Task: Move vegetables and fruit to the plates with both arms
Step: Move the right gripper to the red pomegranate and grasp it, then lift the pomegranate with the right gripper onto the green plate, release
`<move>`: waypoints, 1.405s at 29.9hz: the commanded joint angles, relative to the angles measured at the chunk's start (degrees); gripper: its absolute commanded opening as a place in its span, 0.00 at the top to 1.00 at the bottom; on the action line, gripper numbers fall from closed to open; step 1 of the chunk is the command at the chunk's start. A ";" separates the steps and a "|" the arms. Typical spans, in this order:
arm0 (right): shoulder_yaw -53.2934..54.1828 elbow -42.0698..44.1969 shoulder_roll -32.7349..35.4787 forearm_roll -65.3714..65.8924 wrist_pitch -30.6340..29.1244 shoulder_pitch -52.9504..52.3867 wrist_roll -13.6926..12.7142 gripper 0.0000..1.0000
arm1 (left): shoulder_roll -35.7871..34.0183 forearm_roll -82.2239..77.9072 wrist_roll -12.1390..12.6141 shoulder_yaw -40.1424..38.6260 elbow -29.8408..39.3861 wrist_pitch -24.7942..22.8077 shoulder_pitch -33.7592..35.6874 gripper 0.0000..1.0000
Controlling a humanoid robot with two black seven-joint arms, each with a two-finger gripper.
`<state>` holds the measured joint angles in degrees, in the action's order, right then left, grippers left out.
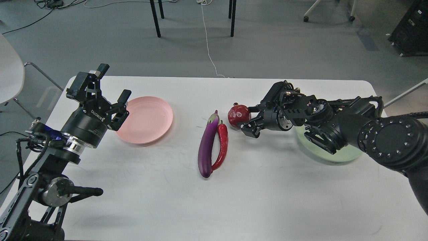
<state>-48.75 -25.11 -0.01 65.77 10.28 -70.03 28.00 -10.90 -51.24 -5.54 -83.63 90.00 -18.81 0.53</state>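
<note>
Right of centre on the white table [140, 201], my right gripper [248, 119] has its jaws apart around the pomegranate [239, 115], which sits just left of them, touching or nearly so; I can't tell if they bear on it. I judge this arm makes the lift, since the green plate [344, 154] lies close behind, under its wrist. My left gripper [113, 85] hovers with jaws apart by the empty pink plate [147, 118], while the eggplant [208, 147] and chili pepper [222, 147] lie side by side, long axes running near to far.

Grey floor [284, 50] with trailing white cable [207, 43], black furniture legs [155, 18], white table [267, 201]
</note>
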 commanded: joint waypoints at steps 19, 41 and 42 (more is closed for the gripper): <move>-0.82 -27.61 23.54 2.25 -0.52 -16.98 0.00 0.50 | -1.41 0.08 0.00 -0.22 0.00 0.00 0.08 0.01; -6.54 -33.43 35.60 13.33 -0.52 -13.91 0.00 0.25 | -1.32 0.26 0.00 -0.22 0.00 0.18 -0.01 0.01; -6.54 -33.43 35.69 13.33 -0.52 -13.91 0.00 0.15 | -1.32 0.26 0.00 -0.22 0.00 0.26 -0.01 0.01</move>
<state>-55.28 -58.64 35.54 79.12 9.75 -84.16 28.00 -12.19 -50.99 -5.54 -83.84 90.00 -18.66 0.53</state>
